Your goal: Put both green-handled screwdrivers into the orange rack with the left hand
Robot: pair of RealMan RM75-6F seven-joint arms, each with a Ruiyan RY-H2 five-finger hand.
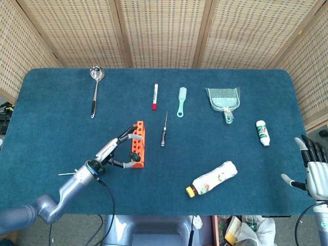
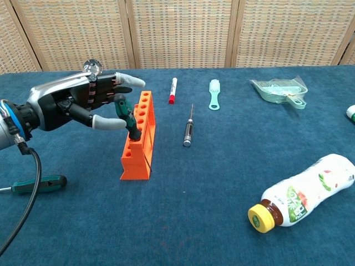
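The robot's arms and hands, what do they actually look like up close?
The left arm is a silvery-grey tube with a blue ring at the wrist and a black cable looping beneath. The left hand has a silver back, dark inner parts and pale grey fingertips. The right hand looks grey-white with dark segments.

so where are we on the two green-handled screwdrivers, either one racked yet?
One is going in: a green-handled screwdriver stands tilted in the orange plastic rack, and the left hand is by its handle; I cannot tell whether the fingers grip it. The second green-handled screwdriver lies on the blue table, left of the rack, untouched. The right hand is open at the table's edge.
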